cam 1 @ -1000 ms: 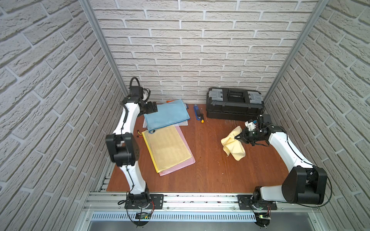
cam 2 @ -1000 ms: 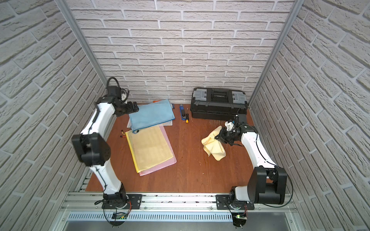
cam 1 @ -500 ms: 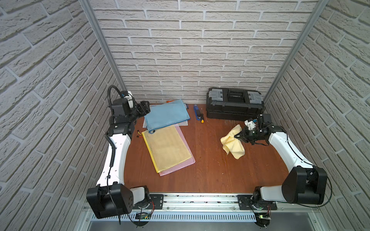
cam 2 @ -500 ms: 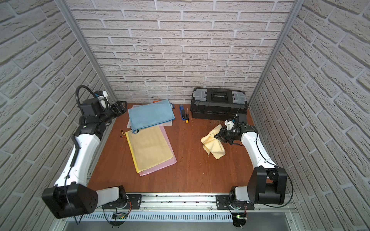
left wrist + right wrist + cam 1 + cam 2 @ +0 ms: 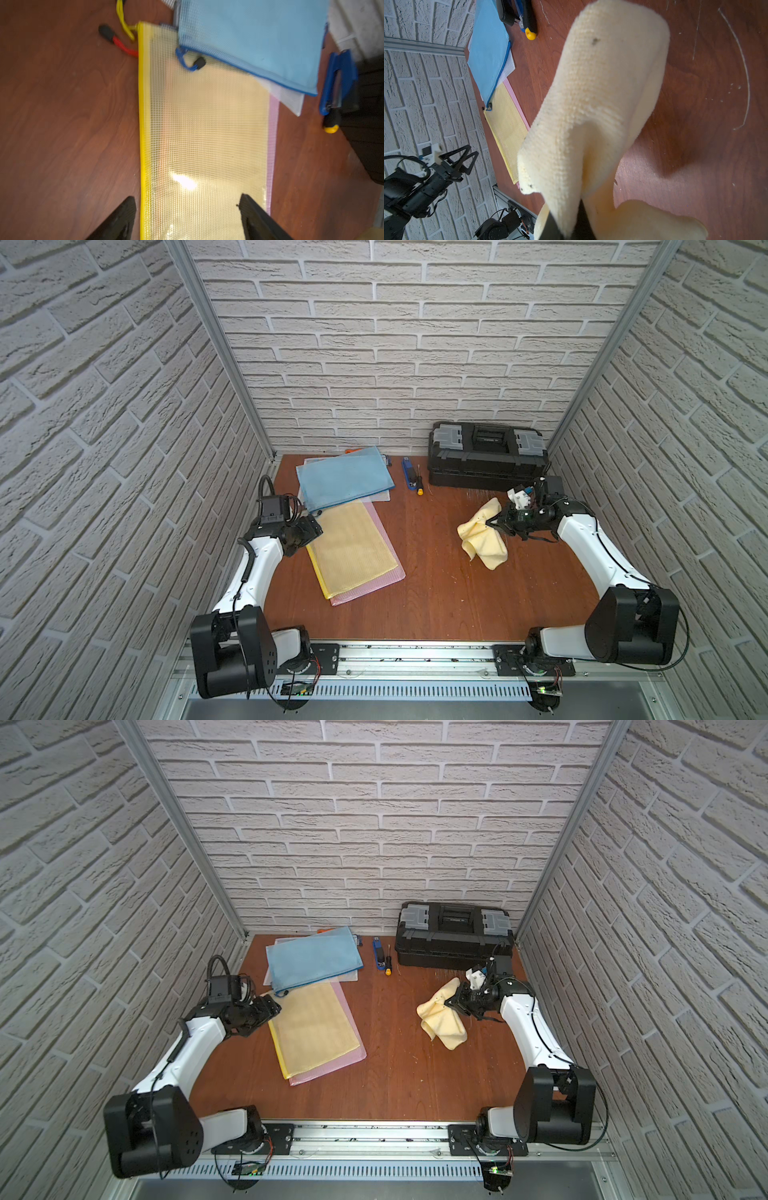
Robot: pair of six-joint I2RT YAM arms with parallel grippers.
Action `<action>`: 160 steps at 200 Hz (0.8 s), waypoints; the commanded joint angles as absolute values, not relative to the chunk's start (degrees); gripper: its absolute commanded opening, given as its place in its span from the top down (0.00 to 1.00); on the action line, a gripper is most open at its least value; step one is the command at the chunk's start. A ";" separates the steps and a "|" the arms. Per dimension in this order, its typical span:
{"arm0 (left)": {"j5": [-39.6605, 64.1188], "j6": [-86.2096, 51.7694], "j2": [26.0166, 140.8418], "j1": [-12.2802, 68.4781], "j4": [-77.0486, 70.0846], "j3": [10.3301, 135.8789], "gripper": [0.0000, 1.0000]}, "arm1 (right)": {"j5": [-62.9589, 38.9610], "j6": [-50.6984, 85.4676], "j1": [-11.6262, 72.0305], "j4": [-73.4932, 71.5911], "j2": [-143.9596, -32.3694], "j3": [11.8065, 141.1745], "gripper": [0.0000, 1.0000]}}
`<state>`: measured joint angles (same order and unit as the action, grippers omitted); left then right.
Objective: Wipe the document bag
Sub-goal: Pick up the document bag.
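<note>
A reddish-brown, wood-grain tabletop (image 5: 436,593) sat boxed in by pale brick-pattern walls (image 5: 374,344). Toward its left side lay the yellow document bag (image 5: 351,549). It was a flat rectangle of translucent plastic mesh with a fine grid weave, and a solid yellow zip strip ran down one long edge. It rested on a pink mesh bag (image 5: 374,593) of the same shape, which showed only as a thin band along its side and near end. A blue mesh bag (image 5: 345,479) with a darker blue zip and a looped cord pull overlapped the yellow bag's far end. The corner of a whitish bag (image 5: 380,495) peeked out from beneath the blue one.

The left tool (image 5: 186,197) hung at the yellow bag's zip edge. Its two black wedge-shaped fingers (image 5: 120,220) were spread wide with nothing between them, one over bare wood and one over the mesh. The left wrist view was slightly blurred.

Well apart on the right, the right tool (image 5: 494,522) was pinched closed on a pale yellow cloth (image 5: 484,537). The cloth was soft and nubbly-woven, drooping in loose rounded folds, and its lower part appeared to lie on the wood.

Against the back wall stood a black hard-plastic toolbox (image 5: 486,456) with grey latches. Just beside it lay a blue stapler (image 5: 409,472) and a slim screwdriver (image 5: 419,483) with a yellow cap on its handle.
</note>
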<state>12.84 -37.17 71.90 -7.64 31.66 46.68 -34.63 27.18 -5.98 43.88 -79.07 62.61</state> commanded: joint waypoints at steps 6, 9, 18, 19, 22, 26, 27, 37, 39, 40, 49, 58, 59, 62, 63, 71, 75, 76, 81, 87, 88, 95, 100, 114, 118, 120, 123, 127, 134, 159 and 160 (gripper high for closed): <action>12.15 -39.83 75.32 -8.15 28.77 45.03 0.22 | -35.32 26.51 -5.56 42.35 -78.21 61.61 0.98; 11.78 -39.70 75.90 -8.13 28.70 44.98 0.23 | -35.26 26.46 -5.54 42.50 -78.18 61.57 0.98; 10.40 -39.45 77.31 -8.17 28.73 44.63 0.23 | -34.92 26.24 -5.46 42.66 -78.07 61.44 0.98; 10.25 -39.50 77.37 -8.17 28.73 44.59 0.23 | -34.91 26.26 -5.50 42.69 -78.01 61.39 0.98; 9.80 -39.49 77.68 -8.17 28.74 44.50 0.23 | -34.83 26.28 -5.48 42.67 -78.01 61.27 0.98; 9.40 -39.62 78.06 -8.18 28.55 44.25 0.23 | -34.73 26.32 -5.53 42.56 -77.93 61.22 0.98; 9.34 -39.63 78.10 -8.18 28.47 44.25 0.23 | -34.72 26.35 -5.54 42.59 -77.94 61.19 0.98; 8.78 -39.43 78.62 -8.17 27.43 43.49 0.23 | -34.62 26.47 -5.48 42.40 -77.87 61.01 0.98; 8.72 -39.45 78.76 -8.17 27.18 43.39 0.23 | -34.65 26.48 -5.46 42.37 -77.94 61.00 0.98; 8.67 -39.46 78.80 -8.17 27.08 43.32 0.23 | -34.68 26.51 -5.50 42.32 -77.95 61.00 0.98; 8.32 -39.38 79.40 -8.18 26.28 42.71 0.23 | -34.80 26.62 -5.50 42.28 -78.04 60.91 0.98; 7.89 -39.78 80.26 -8.17 25.99 42.56 0.24 | -34.79 26.72 -5.45 41.99 -78.19 60.89 0.98; 7.81 -39.80 80.39 -8.22 25.96 42.59 0.24 | -34.80 26.81 -5.45 42.00 -78.25 60.90 0.98; 7.80 -39.81 80.82 -8.26 25.87 42.66 0.25 | -34.80 26.85 -5.45 41.97 -78.24 60.91 0.98; 7.81 -39.81 80.88 -8.22 25.81 42.69 0.25 | -34.80 26.83 -5.45 41.95 -78.27 60.91 0.98; 7.89 -40.03 81.72 -8.23 25.15 42.58 0.26 | -34.85 26.94 -5.45 41.84 -78.49 60.95 0.98; 7.68 -40.12 82.17 -8.23 24.85 42.42 0.27 | -34.88 26.97 -5.37 41.79 -78.58 61.00 0.98; 7.62 -40.14 82.22 -8.24 24.73 42.39 0.27 | -34.89 26.93 -5.36 41.81 -78.58 61.04 0.98; 7.48 -40.20 82.68 -8.25 24.18 42.22 0.29 | -34.93 26.98 -5.36 41.84 -78.80 61.15 0.98; 7.46 -40.17 83.08 -8.23 23.36 42.02 0.31 | -34.96 27.05 -5.28 41.92 -78.77 61.29 0.98; 7.51 -40.17 83.11 -8.25 23.24 42.02 0.32 | -34.97 27.02 -5.32 41.92 -78.76 61.32 0.98; 7.39 -40.33 83.55 -8.19 22.27 41.58 0.34 | -34.98 26.93 -5.30 42.15 -78.75 61.53 0.98; 7.25 -40.58 83.68 -8.22 21.63 41.33 0.35 | -34.97 26.86 -5.24 42.26 -78.81 61.65 0.98; 7.82 -41.29 83.78 -8.27 19.20 40.42 0.40 | -34.64 26.68 -5.10 42.73 -78.58 61.96 0.98; 8.05 -41.63 83.76 -8.22 18.15 40.01 0.41 | -34.64 26.63 -5.17 42.77 -78.63 62.09 0.98; 8.14 -41.76 83.76 -8.18 17.63 39.78 0.42 | -34.63 26.63 -5.18 42.86 -78.57 62.13 0.98; 8.17 -42.06 83.76 -8.24 16.94 39.47 0.44 | -34.63 26.55 -5.14 42.93 -78.57 62.20 0.98; 8.11 -42.41 83.91 -8.24 16.32 39.18 0.47 | -34.60 26.59 -5.13 42.95 -78.52 62.23 0.98; 7.92 -42.96 84.37 -8.22 15.51 38.83 0.50 | -34.50 26.64 -5.10 42.96 -78.44 62.27 0.98; 9.26 -44.33 85.91 -8.17 12.21 37.63 0.63 | -34.61 26.72 -5.03 43.02 -78.58 62.56 0.98; 9.33 -44.36 85.93 -8.22 12.04 37.58 0.64 | -34.62 26.76 -5.02 43.04 -78.58 62.57 0.98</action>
<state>8.69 -42.19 83.94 -7.84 17.23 39.66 -34.46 27.18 -5.43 43.48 -79.07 61.54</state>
